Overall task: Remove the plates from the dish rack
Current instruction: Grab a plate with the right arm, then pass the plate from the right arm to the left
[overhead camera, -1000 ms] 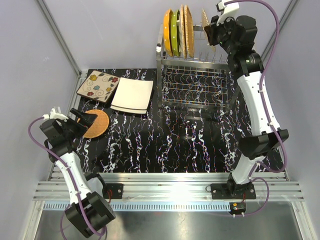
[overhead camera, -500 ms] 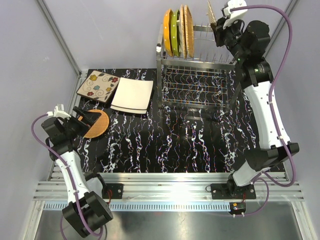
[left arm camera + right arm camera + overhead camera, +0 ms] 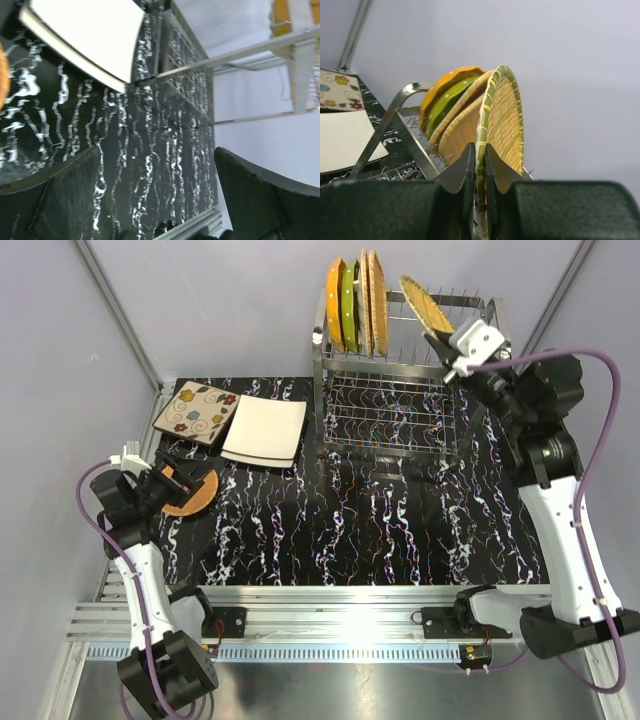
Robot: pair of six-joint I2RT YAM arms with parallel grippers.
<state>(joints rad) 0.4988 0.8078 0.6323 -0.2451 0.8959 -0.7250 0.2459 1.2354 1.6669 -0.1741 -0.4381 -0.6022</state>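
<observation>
My right gripper [image 3: 447, 338] [image 3: 479, 161] is shut on the rim of a green-edged woven wicker plate [image 3: 424, 302] [image 3: 504, 117], held tilted above the steel dish rack [image 3: 392, 390] [image 3: 395, 117]. An orange plate [image 3: 335, 302] [image 3: 447, 81], a green plate [image 3: 349, 302] [image 3: 446, 102] and a tan wicker plate [image 3: 374, 298] [image 3: 462, 131] stand upright in the rack's top tier. My left gripper [image 3: 186, 478] [image 3: 157, 165] hangs open and empty over a round wicker plate [image 3: 198, 492] lying on the table.
A square floral plate [image 3: 195, 412] [image 3: 337, 90] and a square white plate [image 3: 265, 430] [image 3: 85, 35] lie on the dark marbled table [image 3: 350, 520] left of the rack. Metal frame rails run along the near edge [image 3: 330, 615].
My right arm has lifted the green-edged wicker plate up out of the rack's prongs, then swung toward the front and tilted it. The left gripper has moved slightly right, still open.
</observation>
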